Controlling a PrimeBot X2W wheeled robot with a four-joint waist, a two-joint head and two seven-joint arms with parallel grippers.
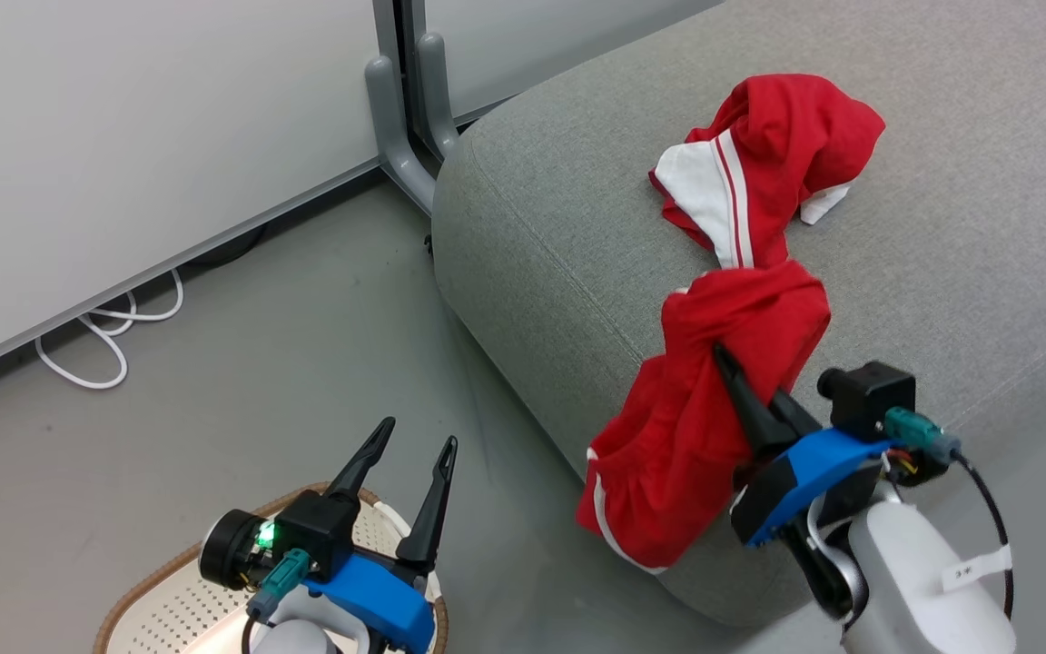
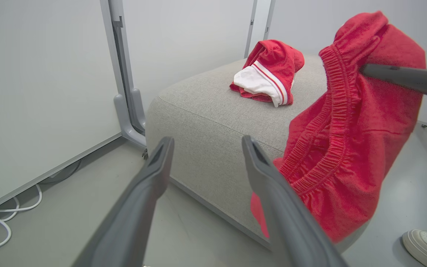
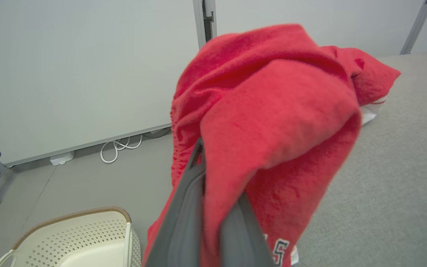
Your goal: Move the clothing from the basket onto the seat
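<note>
We see the clothing as two red pieces, both out of the basket [image 1: 155, 604]. One garment [image 1: 764, 168] lies bunched on top of the seat [image 1: 959, 272], toward the far side, with its white trim showing. The other garment [image 1: 695, 418] hangs at the seat's near-left edge. Its top is over the cushion, where it meets the first piece in the head view, and its lower hem falls down past the side. Our right gripper [image 1: 730, 368] has its jaws pressed together on a fold of this hanging piece. Our left gripper [image 1: 419, 434] sits to the near left, jaws spread and holding nothing, just above the basket on the floor. Farther left a white cable [image 1: 105, 341] loops along the base of a white panel [image 1: 123, 136], and a grey panel foot [image 1: 400, 136] stands by the seat's far-left corner. The left wrist view catches a pale shoe [image 2: 423, 246] on the floor at the right.
</note>
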